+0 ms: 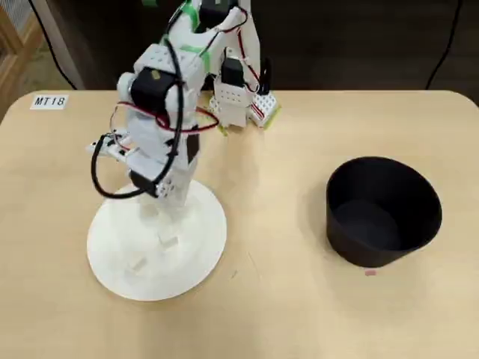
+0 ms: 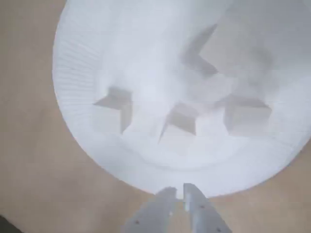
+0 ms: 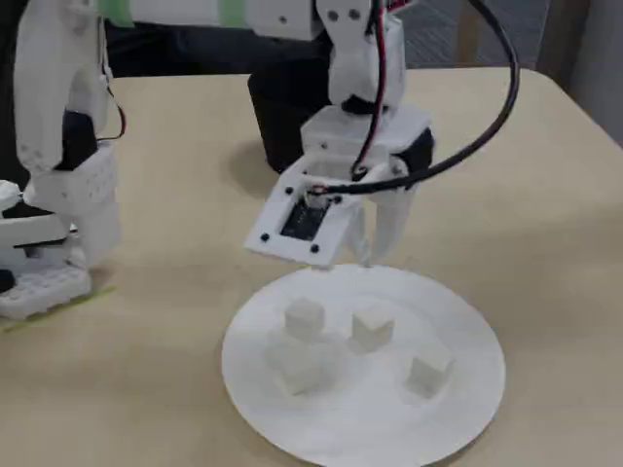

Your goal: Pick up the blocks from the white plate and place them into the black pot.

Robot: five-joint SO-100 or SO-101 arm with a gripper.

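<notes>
Arm bent down over the plate (image 3: 467, 341), fingers (image 2: 167, 199) nearly together and empty at its rim, four blocks (image 3: 304, 316) on it, pot (image 1: 383, 213) well apart

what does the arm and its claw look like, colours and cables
The arm is built of white plastic segments with black motor blocks, green tape near the top, and black and red cables looping along it. The claw has white fingers, and a small black camera board sits in a white plate beside it.

I can read one label (image 1: 50, 101), "MT18", a small white tag on the table's (image 1: 284, 314) far left corner in the overhead view.
</notes>
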